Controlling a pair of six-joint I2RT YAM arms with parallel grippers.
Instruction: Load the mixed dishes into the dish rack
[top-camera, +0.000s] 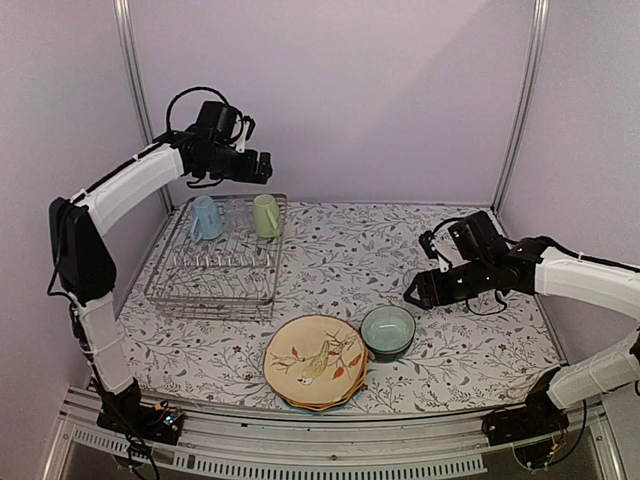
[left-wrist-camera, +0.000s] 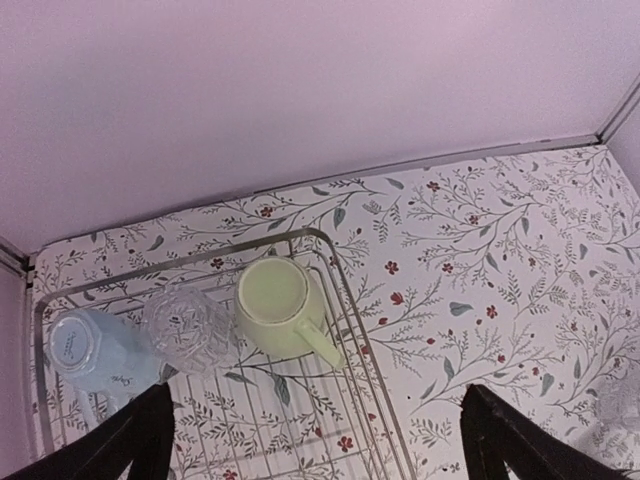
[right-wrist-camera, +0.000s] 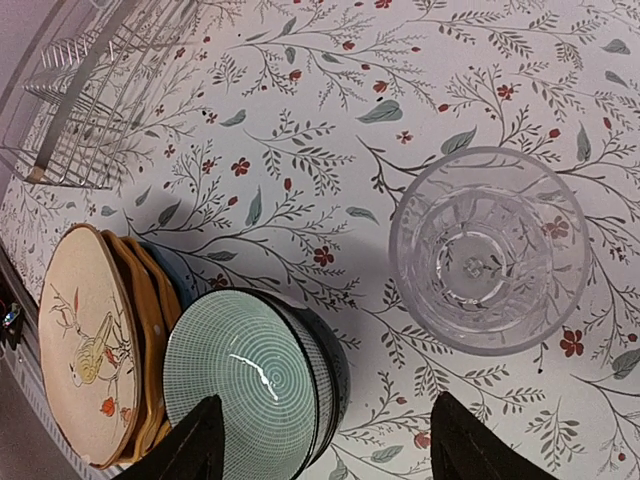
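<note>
The silver wire dish rack (top-camera: 212, 298) stands at the far left. Upside down at its far end are a light blue mug (top-camera: 206, 217), a clear glass (left-wrist-camera: 190, 328) and a pale yellow-green mug (top-camera: 267, 214). My left gripper (top-camera: 262, 166) hovers above them, open and empty. A stack of scalloped plates with the tan bird plate (top-camera: 313, 360) on top lies at the front. Stacked teal bowls (top-camera: 388, 330) sit beside it. My right gripper (top-camera: 412, 292) is open and empty, above the bowls (right-wrist-camera: 255, 385) and a second clear glass (right-wrist-camera: 488, 248) standing upright on the table.
The near rows of tines in the rack (left-wrist-camera: 300, 420) hold nothing. In the right wrist view a yellow plate (right-wrist-camera: 150, 320) and a blue plate edge (right-wrist-camera: 185, 285) show under the bird plate (right-wrist-camera: 85, 340). Lilac walls close the back and sides.
</note>
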